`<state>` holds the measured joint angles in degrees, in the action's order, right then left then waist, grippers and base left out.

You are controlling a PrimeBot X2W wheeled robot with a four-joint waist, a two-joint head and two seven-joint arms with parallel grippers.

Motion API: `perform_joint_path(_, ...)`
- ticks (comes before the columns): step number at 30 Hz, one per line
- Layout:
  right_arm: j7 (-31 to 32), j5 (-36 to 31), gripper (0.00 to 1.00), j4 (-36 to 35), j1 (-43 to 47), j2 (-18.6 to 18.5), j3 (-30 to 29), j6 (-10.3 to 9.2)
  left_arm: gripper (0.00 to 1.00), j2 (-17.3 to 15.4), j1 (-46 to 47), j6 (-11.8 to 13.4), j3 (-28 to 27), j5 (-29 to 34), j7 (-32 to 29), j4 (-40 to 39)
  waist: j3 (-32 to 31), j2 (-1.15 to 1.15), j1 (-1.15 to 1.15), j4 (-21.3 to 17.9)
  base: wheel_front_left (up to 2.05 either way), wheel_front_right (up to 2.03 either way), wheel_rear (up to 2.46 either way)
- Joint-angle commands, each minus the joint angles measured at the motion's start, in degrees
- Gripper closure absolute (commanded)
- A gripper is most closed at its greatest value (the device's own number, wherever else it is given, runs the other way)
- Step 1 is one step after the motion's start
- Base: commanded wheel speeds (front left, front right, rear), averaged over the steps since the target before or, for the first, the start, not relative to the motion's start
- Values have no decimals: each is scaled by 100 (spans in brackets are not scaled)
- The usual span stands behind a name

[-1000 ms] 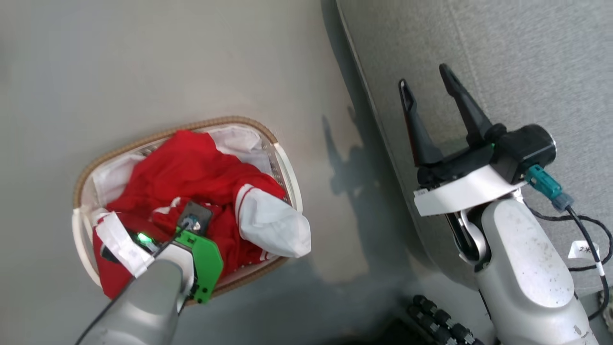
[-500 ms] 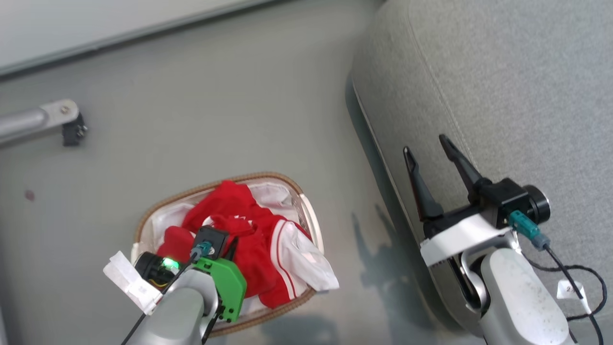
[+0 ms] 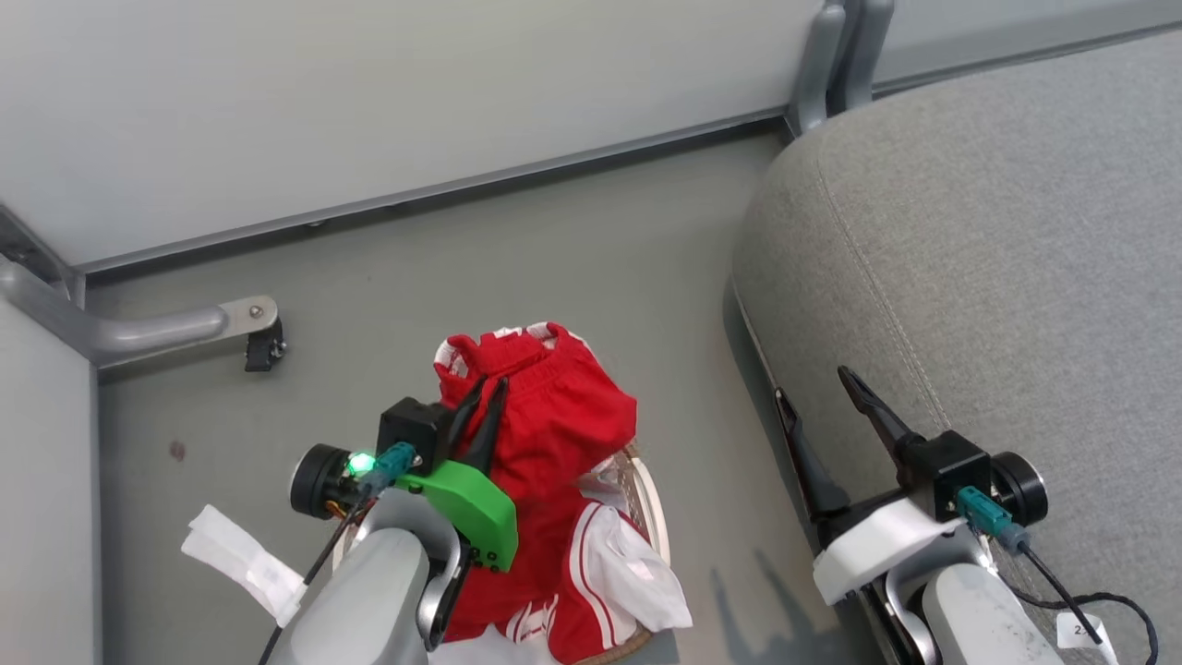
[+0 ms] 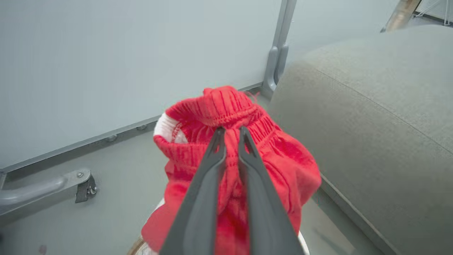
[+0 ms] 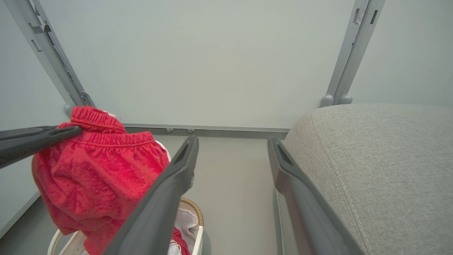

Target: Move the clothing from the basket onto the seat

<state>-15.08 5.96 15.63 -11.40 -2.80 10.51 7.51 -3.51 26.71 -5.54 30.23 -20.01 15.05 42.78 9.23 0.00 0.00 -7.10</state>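
My left gripper [image 3: 489,388] is shut on the elastic waistband of the red shorts [image 3: 554,416], holding them up above the basket [image 3: 651,499]. In the left wrist view the fingers [image 4: 244,148] pinch the bunched waistband [image 4: 230,106] and the shorts hang below. The red jersey with its white sleeve [image 3: 628,573] lies in the basket and droops over the rim. My right gripper [image 3: 814,385] stands open and empty at the front edge of the grey seat [image 3: 997,277]. The right wrist view shows the hanging shorts [image 5: 102,170] to the left of its open fingers [image 5: 177,177] and the seat [image 5: 382,159] to the right.
A pale wall panel with a grey rail runs along the back. A metal frame foot [image 3: 185,323] juts over the floor at the left, and a post [image 3: 836,55] stands at the seat's far corner. Bare grey floor [image 3: 554,240] lies between basket and seat.
The head camera has tilted up, bringing the wall into view. My left gripper has lifted the red shorts up out of the basket. The right gripper has stayed open by the seat edge.
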Motion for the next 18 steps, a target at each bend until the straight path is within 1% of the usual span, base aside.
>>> perform_joint_path(1, -13, -33, 0, 44, 109, -23, 12, -4, 100, -3, -112, 8, -126, 32, 19, -201, -331, 0, 0, 238, 0, 0, 0)
perform_joint_path(7, -13, -47, 0, 206, 347, -23, 115, -4, 100, 38, -286, -43, -521, 40, 18, -1000, -621, 0, 0, 310, 0, 0, 0)
perform_joint_path(11, -13, -57, 0, 342, 470, -26, 238, -4, 100, 54, -315, -67, -642, -14, 20, -1413, -761, 0, 0, 351, 0, 0, 0)
perform_joint_path(15, -13, -35, 0, 458, 529, -82, 447, -4, 100, 54, -266, -95, -528, -167, 18, -1739, -805, 0, 0, 412, 0, 0, 0)
perform_joint_path(18, -13, -33, 0, 516, 499, -137, 733, -4, 100, 54, -227, -49, -424, -294, 14, -1867, -806, 0, 0, 467, 0, 0, 0)
